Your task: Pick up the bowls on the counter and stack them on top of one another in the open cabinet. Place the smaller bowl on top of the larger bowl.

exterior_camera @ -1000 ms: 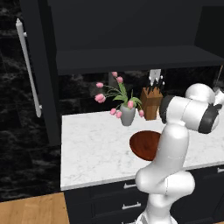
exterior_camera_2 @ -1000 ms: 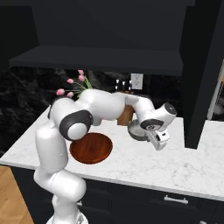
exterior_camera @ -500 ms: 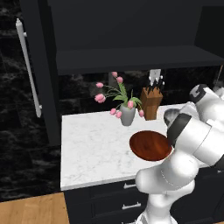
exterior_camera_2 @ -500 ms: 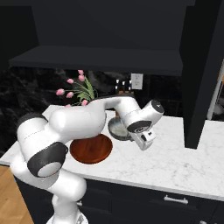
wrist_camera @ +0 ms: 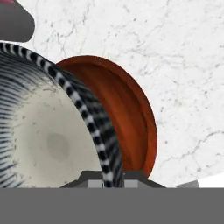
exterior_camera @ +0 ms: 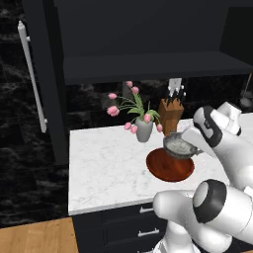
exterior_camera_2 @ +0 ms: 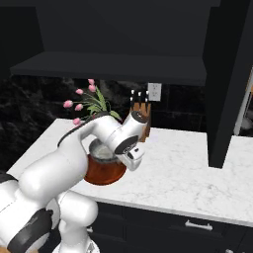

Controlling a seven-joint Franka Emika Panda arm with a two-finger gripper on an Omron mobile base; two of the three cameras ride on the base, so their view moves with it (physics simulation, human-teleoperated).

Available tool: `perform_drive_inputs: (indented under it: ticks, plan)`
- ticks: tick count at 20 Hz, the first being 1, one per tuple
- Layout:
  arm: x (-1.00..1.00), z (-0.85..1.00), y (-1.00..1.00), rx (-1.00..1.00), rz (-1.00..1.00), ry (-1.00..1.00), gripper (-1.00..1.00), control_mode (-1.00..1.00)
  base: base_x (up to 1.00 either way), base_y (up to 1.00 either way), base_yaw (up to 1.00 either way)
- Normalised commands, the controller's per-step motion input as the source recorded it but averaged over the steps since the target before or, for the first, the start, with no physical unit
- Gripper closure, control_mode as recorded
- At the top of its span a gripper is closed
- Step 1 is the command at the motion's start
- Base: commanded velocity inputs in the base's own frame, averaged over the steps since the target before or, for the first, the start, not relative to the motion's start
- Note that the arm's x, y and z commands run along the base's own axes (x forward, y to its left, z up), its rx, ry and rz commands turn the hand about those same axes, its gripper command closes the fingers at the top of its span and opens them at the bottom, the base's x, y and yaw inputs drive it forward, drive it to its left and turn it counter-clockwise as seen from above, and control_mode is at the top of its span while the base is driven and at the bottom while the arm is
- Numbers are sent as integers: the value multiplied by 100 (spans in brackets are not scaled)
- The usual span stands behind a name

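Note:
The smaller bowl [exterior_camera: 179,146], grey and speckled, hangs tilted just above the larger bowl [exterior_camera: 170,166]. My gripper [exterior_camera: 193,144] is shut on its rim. In the hand view the smaller bowl [wrist_camera: 48,140] sits at the lower left with its rim pinched in my gripper [wrist_camera: 105,176], and the larger bowl [wrist_camera: 129,109] lies behind it on the marble. From the right base view the smaller bowl [exterior_camera_2: 101,150] sits half hidden behind my gripper [exterior_camera_2: 118,155], over the larger bowl [exterior_camera_2: 104,174] on the counter [exterior_camera_2: 188,168]. The open cabinet [exterior_camera: 148,66] has a bare dark shelf above.
A grey vase of pink tulips [exterior_camera: 143,129] and a brown knife block [exterior_camera: 170,114] stand at the back of the counter [exterior_camera: 104,168], close behind the bowls. The cabinet door with its long silver handle [exterior_camera: 32,74] stands open at the left. The other dark cabinet door hangs open above the counter on the right.
The arm has swung across the counter with the grey bowl, from beside the brown bowl to just over it. The brown bowl, vase and knife block have stayed put.

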Motion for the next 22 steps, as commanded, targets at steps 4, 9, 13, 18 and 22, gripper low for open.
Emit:
perform_drive_inputs:
  ticks: [4,9,13,18,22]
  plan:
    - [-3,-11,51,-3,10,2,100,-100,0,0,0]
    - [18,-34,0,-2,0,-1,100,-100,0,0,0]
    - [39,-36,0,0,0,3,100,-100,0,0,0]
    - [39,-10,0,0,0,3,-100,-100,0,0,0]
    - [5,37,-11,5,0,1,-100,-100,0,0,0]
